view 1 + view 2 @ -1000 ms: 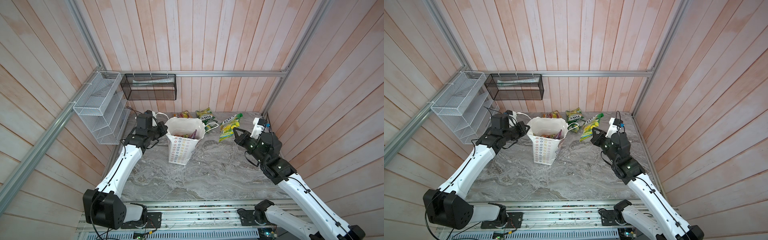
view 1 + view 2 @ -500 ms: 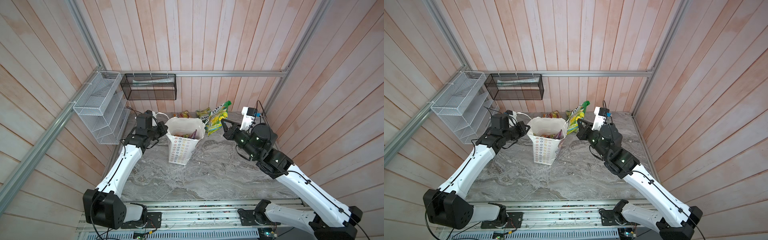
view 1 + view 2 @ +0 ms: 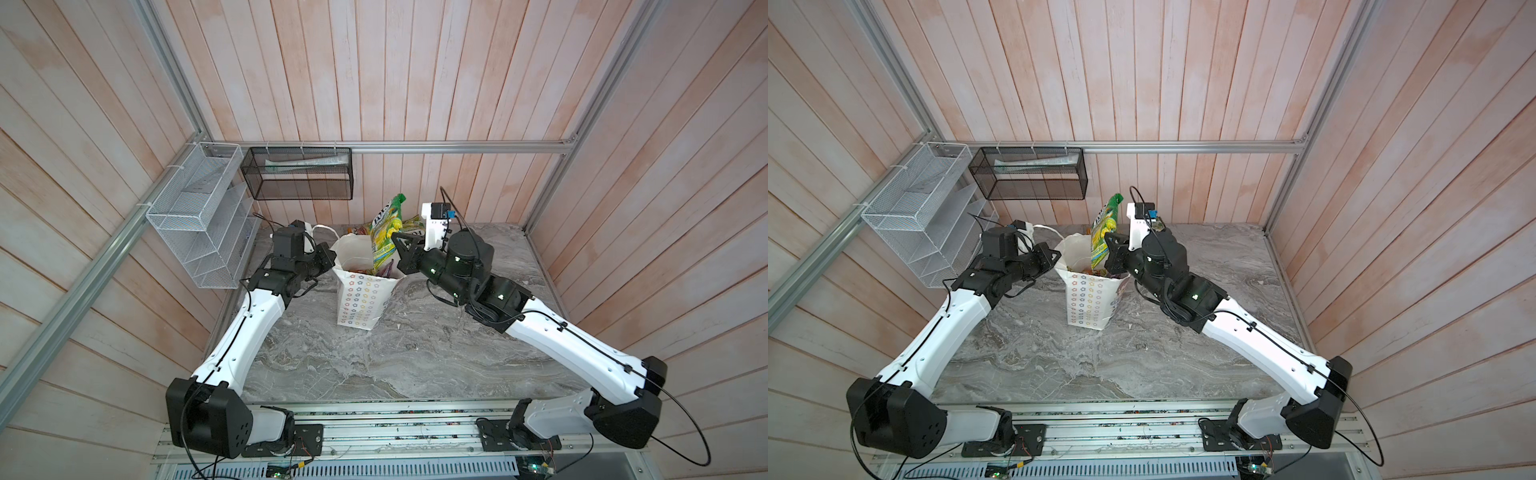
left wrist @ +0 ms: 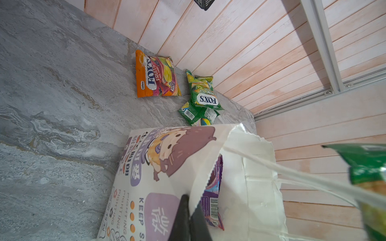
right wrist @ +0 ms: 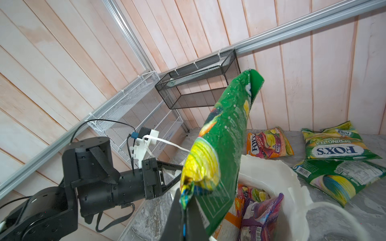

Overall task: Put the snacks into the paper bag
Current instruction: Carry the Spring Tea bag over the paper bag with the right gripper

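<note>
Item: green-yellow packet (image 5: 223,146) | Grip: right gripper (image 5: 183,208) clamped on its side edge, about midway up | Axis: long side near upright, body reaching above and below the jaws | Position: lower end at the mouth of the paper bag (image 3: 360,299), drop lies straight down | Support: left gripper (image 4: 189,217) pinched on the bag's rim | Nearer arm: right

Green packet (image 3: 384,239) and left hand (image 4: 189,210) crowd the paper bag (image 3: 359,299) mouth; front tabletop (image 3: 374,365) lies free
</note>
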`<state>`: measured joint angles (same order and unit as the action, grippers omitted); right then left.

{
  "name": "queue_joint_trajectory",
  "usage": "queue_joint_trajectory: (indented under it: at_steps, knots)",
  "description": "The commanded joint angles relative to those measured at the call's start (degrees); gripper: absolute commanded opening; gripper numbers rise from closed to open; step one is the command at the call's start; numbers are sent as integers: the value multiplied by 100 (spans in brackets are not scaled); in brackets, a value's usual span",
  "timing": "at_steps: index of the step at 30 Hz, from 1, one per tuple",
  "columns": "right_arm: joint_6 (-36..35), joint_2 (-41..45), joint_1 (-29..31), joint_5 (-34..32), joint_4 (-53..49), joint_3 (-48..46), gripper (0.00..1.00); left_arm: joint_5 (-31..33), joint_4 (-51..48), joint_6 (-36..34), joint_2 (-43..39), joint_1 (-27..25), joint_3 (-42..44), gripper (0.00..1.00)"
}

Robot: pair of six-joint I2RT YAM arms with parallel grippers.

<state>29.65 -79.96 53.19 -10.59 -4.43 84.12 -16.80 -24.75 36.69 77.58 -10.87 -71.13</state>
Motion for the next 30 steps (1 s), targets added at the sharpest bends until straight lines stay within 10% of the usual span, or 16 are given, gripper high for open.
queue_joint_trajectory:
  at_steps: [1, 30]
  knots:
    - [-113, -256, 25, 177, 307, 348, 0, -109, 445, 71, -39, 35, 21, 1]
    - [1220, -729, -818, 2039, 872, -306, 0, -475, 604, 119, -118, 47, 29, 1]
